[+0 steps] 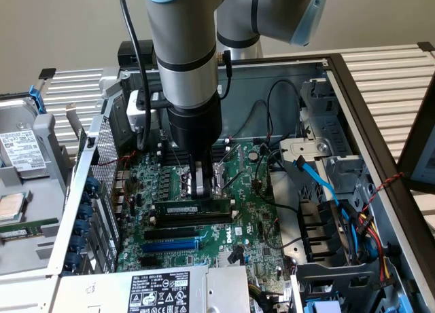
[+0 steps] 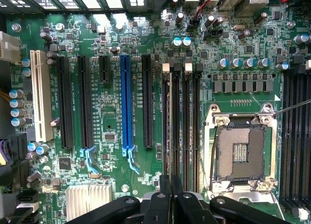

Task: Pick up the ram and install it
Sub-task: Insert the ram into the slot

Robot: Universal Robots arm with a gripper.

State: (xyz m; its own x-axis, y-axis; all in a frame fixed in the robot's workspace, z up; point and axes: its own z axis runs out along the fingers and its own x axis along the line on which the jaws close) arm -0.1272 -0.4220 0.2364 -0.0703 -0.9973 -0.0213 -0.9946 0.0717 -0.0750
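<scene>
Here's the arm plunged straight down into the open computer case (image 1: 353, 89), and the gripper (image 1: 200, 185) is right on the ram (image 1: 194, 210). Its fingers are drawn in close together and pinch the top edge of the stick near its middle. The ram stands on its long edge on the green motherboard (image 1: 251, 211), lined up along a memory slot, with its small white label facing the camera. Whether it is fully seated, I cannot tell. Just on the near side of it in the exterior view lies a long black slot (image 1: 187, 229), and beyond that the blue slot (image 1: 170, 244). From the wrist, the gripper (image 2: 171, 187) looks down on the row of dark memory slots, the fingertips (image 2: 164, 185) narrow and almost meeting. The bare CPU socket (image 2: 240, 153) sits just beside those slots, with the blue slot (image 2: 125, 102) on their other side. Off at the exterior view's left, a hard drive (image 1: 20, 153) rests outside the case.
</scene>
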